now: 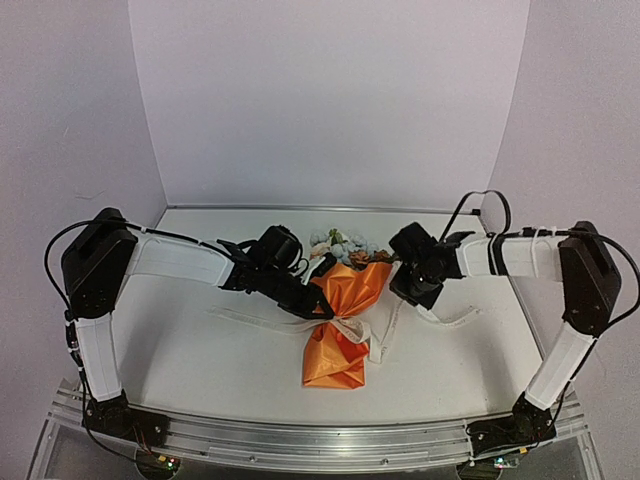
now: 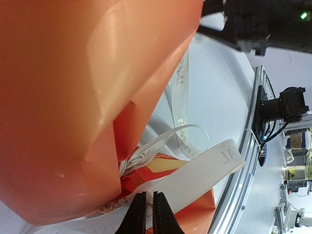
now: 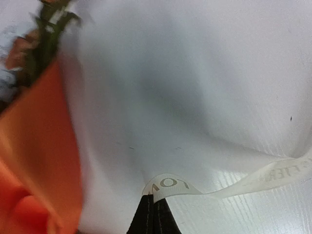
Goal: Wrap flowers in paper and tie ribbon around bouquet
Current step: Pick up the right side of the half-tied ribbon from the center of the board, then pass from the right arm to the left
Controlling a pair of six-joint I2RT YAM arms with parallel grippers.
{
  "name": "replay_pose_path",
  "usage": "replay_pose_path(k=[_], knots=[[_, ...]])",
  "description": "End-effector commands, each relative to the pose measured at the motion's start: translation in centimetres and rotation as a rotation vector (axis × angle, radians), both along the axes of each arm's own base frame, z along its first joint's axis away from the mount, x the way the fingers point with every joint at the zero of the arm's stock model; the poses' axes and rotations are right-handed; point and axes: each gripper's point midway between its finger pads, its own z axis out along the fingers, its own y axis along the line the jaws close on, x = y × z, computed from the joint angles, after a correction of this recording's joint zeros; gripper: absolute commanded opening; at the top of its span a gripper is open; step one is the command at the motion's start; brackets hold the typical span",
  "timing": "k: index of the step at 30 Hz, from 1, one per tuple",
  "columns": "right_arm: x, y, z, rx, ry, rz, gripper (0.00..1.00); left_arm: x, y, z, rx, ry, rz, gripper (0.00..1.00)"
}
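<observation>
The bouquet lies mid-table, its blue and cream flowers [image 1: 340, 245] pointing to the back and the orange paper [image 1: 345, 330] pinched at a waist. The cream ribbon [image 1: 385, 335] circles that waist, and its tails trail left and right over the table. My left gripper [image 1: 322, 310] sits at the left of the waist. In the left wrist view its jaws [image 2: 149, 195] are shut on the ribbon [image 2: 204, 170] beside the paper [image 2: 63, 97]. My right gripper [image 1: 403, 293] is just right of the cone. In its wrist view it [image 3: 154, 201] is shut on a lettered ribbon [image 3: 170, 184] loop, paper [image 3: 34, 146] at left.
White walls close the table [image 1: 200, 370] at the back and both sides. An aluminium rail [image 1: 320, 435] runs along the near edge between the arm bases. A loose ribbon tail [image 1: 450, 320] lies right of the bouquet, another [image 1: 240, 315] at left.
</observation>
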Motion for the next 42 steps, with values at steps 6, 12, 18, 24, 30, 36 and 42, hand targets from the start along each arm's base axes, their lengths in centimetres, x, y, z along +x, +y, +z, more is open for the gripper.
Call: replay_pose_path(k=[6,12,18,24,30,36,42], knots=[[6.1,6.5,14.3,0.103,-0.246,0.215,0.00,0.6,-1.0,2.0,-0.056,-0.057,-0.015,0.08],[5.0,10.6,18.9,0.196,-0.316,0.319,0.00,1.2,-1.4,2.4,-0.066,-0.066,0.007,0.08],[3.1,13.3,23.6,0.238,-0.400,0.479,0.00,1.2,-1.3,3.8,-0.110,-0.103,0.012,0.14],[1.0,16.1,23.9,0.322,-0.357,0.695,0.00,0.7,-1.5,4.2,-0.132,-0.094,-0.022,0.14],[-1.1,17.0,22.6,0.363,-0.293,0.852,0.00,0.8,-0.9,7.1,-0.194,-0.158,-0.005,0.20],[-2.4,17.5,22.3,0.418,-0.261,0.958,0.00,2.0,1.7,11.5,-0.323,-0.179,0.061,0.25],[-4.3,18.8,22.6,0.503,-0.231,1.083,0.00,4.2,4.3,13.4,-0.439,-0.100,0.114,0.32]])
